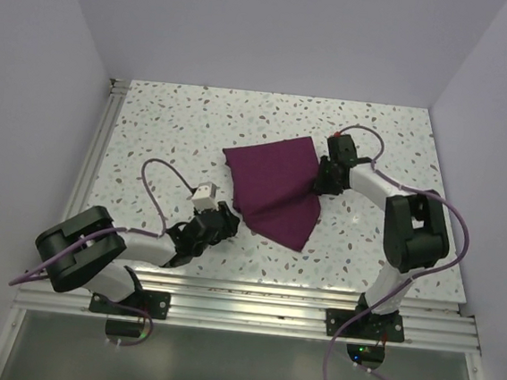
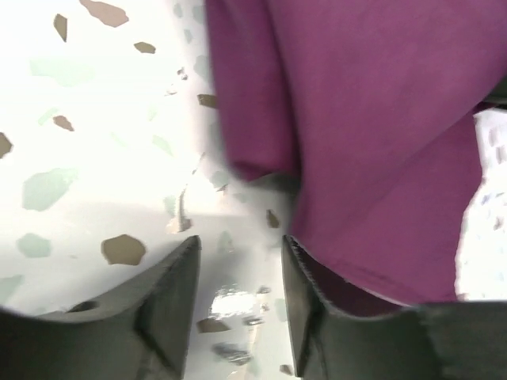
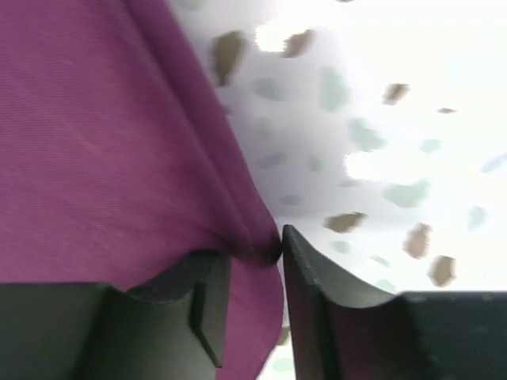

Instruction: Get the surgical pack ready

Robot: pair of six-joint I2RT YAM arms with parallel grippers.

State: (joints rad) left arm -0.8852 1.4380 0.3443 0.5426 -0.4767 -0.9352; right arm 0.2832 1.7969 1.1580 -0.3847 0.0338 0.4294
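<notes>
Found surgical pack (image 1: 276, 188) mid-bench (image 1: 170, 128), somewhat toward the right edge, lying as a loosely folded maroon sheet. Noted right end effector (image 3: 253, 253) partly open by a fold at the cloth's right side, probably to anchor or draw that side over. Noted left end effector (image 2: 238, 253) parted, gripping nothing, bare bench between the jaws, just beside the cloth's near-left hem; judged well placed for taking that hem. Checked for brands, labels, writing: none legible.

The surgical pack (image 1: 276, 192) lies on the table (image 1: 170, 128) between left claw (image 1: 231, 220) and right claw (image 1: 319, 187).
</notes>
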